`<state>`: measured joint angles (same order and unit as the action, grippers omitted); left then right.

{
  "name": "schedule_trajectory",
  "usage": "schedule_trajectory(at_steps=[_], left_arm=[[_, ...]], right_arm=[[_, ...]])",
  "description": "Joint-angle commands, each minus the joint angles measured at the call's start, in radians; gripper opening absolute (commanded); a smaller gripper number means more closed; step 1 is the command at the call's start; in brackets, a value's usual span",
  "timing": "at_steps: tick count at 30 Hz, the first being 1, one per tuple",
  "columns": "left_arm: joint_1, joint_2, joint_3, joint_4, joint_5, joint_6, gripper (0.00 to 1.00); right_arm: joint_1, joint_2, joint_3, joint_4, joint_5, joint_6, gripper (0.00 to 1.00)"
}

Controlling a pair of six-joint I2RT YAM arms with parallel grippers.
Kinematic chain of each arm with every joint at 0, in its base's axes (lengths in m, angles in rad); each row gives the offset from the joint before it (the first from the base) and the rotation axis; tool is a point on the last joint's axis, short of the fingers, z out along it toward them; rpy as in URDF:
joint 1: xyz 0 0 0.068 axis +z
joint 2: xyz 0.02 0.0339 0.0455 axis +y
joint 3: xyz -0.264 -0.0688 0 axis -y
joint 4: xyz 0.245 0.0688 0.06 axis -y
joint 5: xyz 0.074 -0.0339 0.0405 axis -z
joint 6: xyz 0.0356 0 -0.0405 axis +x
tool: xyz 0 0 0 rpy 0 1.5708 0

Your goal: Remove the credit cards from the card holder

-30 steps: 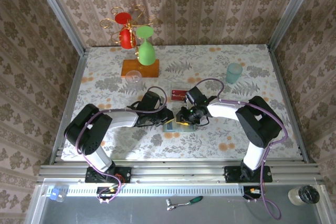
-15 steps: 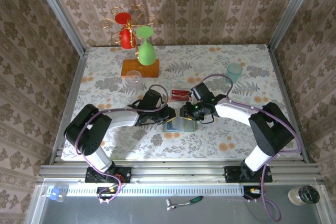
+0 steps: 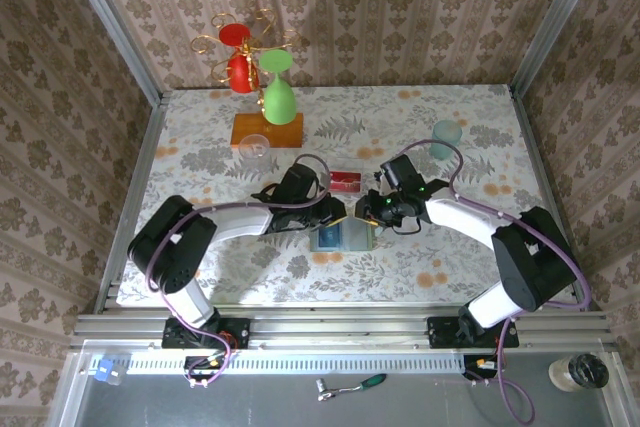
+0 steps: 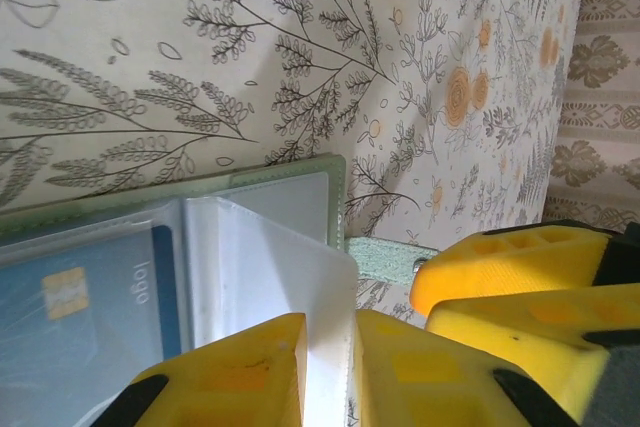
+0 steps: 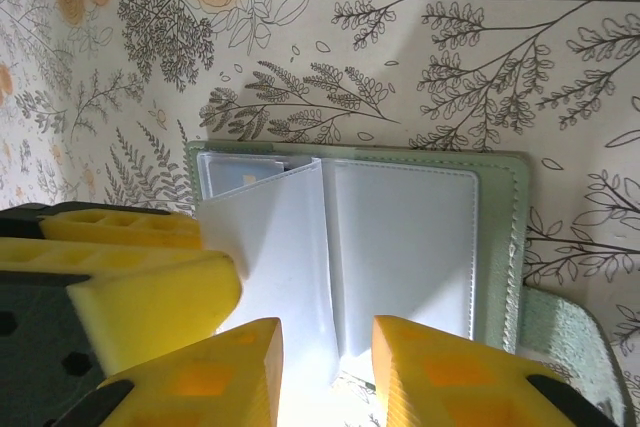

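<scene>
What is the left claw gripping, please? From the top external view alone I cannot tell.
Observer: Nothing; the left claw has its fingers apart around a sleeve page of the card holder, which is raised off the holder.
Operator: Thank you. Is any card inside?
Observer: Yes, a blue card with a chip sits in a clear pocket beside that raised page.
Operator: And how does the right claw stand?
Observer: The right claw has its fingers apart, straddling the sleeve's near edge, apparently not gripping.
</scene>
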<state>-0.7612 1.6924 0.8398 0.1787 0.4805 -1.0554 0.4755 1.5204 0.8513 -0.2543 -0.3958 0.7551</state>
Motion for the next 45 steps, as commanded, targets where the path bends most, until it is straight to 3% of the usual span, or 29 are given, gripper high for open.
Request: schedule_trajectory(at_steps=[1, 18, 23, 34, 45], left_arm=[[-0.015, 0.036, 0.043, -0.012, 0.024, -0.009, 0.2], [-0.049, 0.166, 0.117, 0.03, 0.054, -0.029, 0.19], [-0.05, 0.182, 0.128, 0.045, 0.064, -0.037, 0.26], [-0.042, 0.149, 0.133, 0.041, 0.064, -0.029, 0.36], [-0.013, 0.089, 0.074, 0.041, 0.041, -0.021, 0.34]], right_arm=[[-0.009, -0.039, -0.021, -0.039, 0.023, -0.02, 0.3], [-0.04, -0.097, -0.06, -0.055, 0.026, -0.028, 0.3], [-0.041, -0.105, -0.064, -0.056, 0.026, -0.028, 0.3], [-0.041, -0.1, -0.069, -0.041, 0.012, -0.017, 0.3], [-0.038, -0.076, -0.07, -0.007, -0.014, 0.001, 0.29]])
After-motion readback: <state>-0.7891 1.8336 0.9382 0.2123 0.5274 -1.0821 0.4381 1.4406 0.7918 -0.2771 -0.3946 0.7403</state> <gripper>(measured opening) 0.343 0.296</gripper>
